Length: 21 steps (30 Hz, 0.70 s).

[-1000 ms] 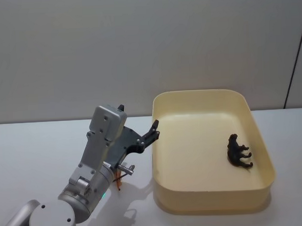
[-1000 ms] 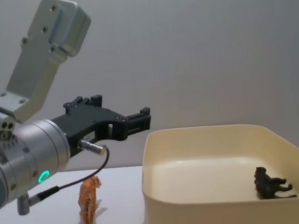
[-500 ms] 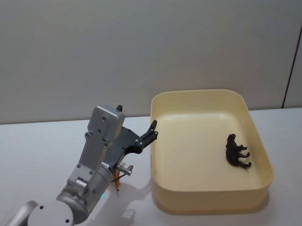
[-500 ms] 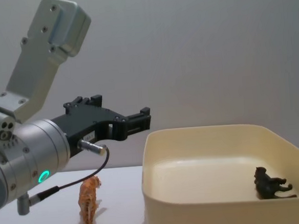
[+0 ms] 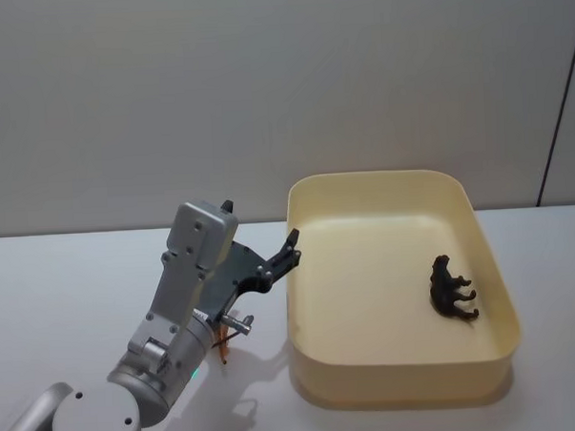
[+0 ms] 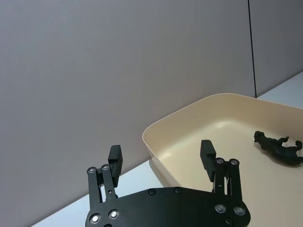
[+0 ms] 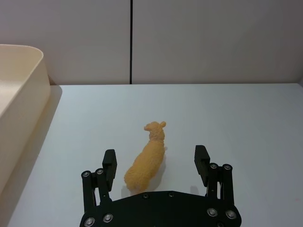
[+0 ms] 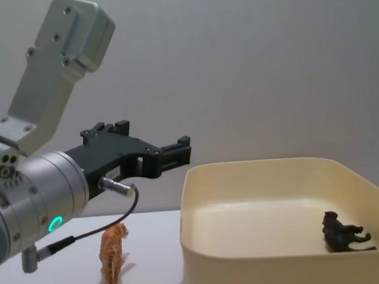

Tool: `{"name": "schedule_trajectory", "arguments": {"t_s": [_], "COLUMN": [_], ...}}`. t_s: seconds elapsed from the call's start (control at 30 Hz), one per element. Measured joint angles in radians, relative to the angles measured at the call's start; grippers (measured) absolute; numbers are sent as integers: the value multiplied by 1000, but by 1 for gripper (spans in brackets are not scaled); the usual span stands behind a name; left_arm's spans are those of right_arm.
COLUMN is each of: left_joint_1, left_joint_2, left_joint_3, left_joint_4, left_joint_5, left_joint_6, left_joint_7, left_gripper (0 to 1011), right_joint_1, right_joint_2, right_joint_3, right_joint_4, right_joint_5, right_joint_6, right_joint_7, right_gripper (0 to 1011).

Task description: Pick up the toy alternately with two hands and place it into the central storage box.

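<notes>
Cream box (image 5: 399, 375) holds a black toy (image 5: 452, 288) on its side. Left tool (image 6: 161, 158), spread, hangs over a striped orange tiger (image 8: 113, 258); right tool (image 7: 155, 157), spread too, faces a tan lamb (image 7: 144, 166) on the table (image 7: 236, 118).

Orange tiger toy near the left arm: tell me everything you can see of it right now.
The orange tiger toy is a small striped figure that looks like hard plastic. It stands upright on its legs on the white table, left of the cream storage box and apart from it. It sits below the left arm's wrist. The open, empty left gripper reaches past it toward the box rim without touching it. In the head view the arm hides most of it.
</notes>
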Motion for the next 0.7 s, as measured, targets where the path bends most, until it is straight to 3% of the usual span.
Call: {"name": "schedule_trajectory", "arguments": {"t_s": [0.7], "left_joint_1": [0], "left_joint_2": [0], "left_joint_3": [0], "left_joint_4": [0], "left_joint_5": [0], "left_joint_6": [0], "left_joint_7": [0], "left_gripper": [1001], "right_joint_1": [113], "right_joint_2": [-70], "right_joint_3": [-45], "right_joint_4": [164], "right_joint_5": [-41], "right_joint_6": [18], "right_joint_7": [0], "right_gripper": [1001]}}
